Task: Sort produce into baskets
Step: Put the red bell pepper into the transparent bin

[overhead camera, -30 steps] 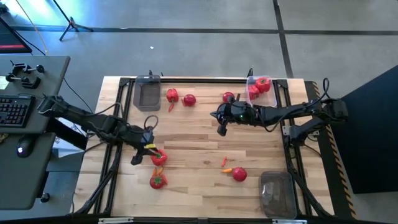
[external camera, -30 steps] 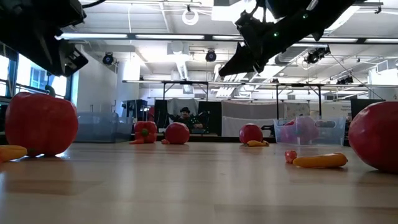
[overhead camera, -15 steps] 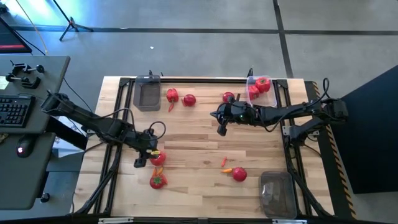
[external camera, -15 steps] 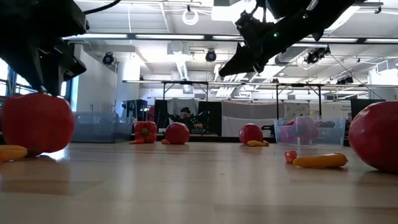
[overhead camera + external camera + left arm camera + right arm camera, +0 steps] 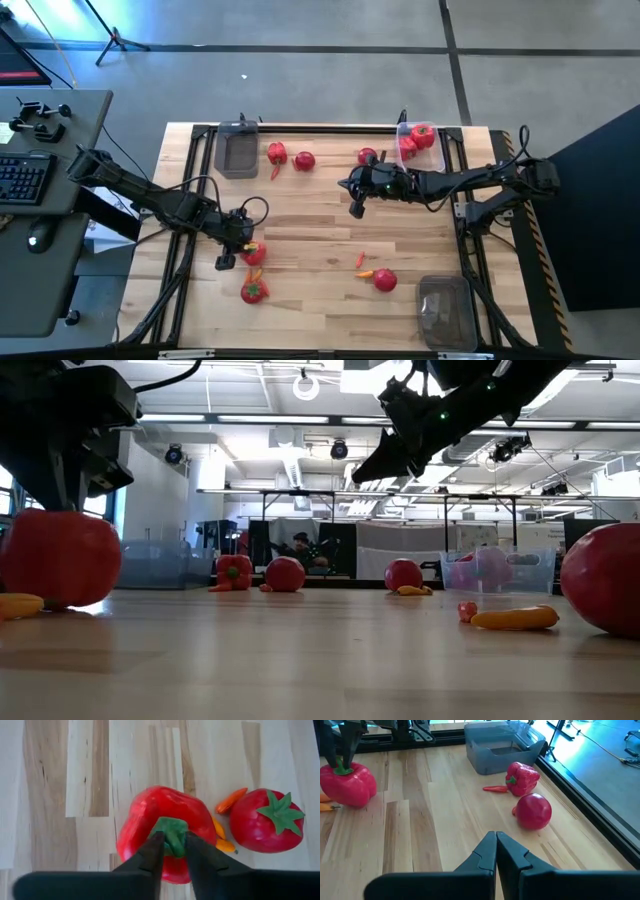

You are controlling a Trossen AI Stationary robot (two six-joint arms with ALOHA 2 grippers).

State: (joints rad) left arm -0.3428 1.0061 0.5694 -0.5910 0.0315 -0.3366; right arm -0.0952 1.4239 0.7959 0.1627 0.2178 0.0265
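Item: red pepper (image 5: pixel 165 837), on the desk (image 5: pixel 320 225) toward 8 o'clock in the high view. We found the left gripper (image 5: pixel 174 845) over it, jaws closing on its green stem (image 5: pixel 172 831). At its 6 o'clock sat a tomato (image 5: pixel 267 820), orange carrot pieces (image 5: pixel 230 801) between. We noted the right gripper (image 5: pixel 496 842) raised near 1 o'clock, jaws together, holding nothing. Baskets: one at 11 o'clock (image 5: pixel 237 152), one at 1 o'clock (image 5: pixel 420 143) with red produce, one at 5 o'clock (image 5: pixel 446 310).
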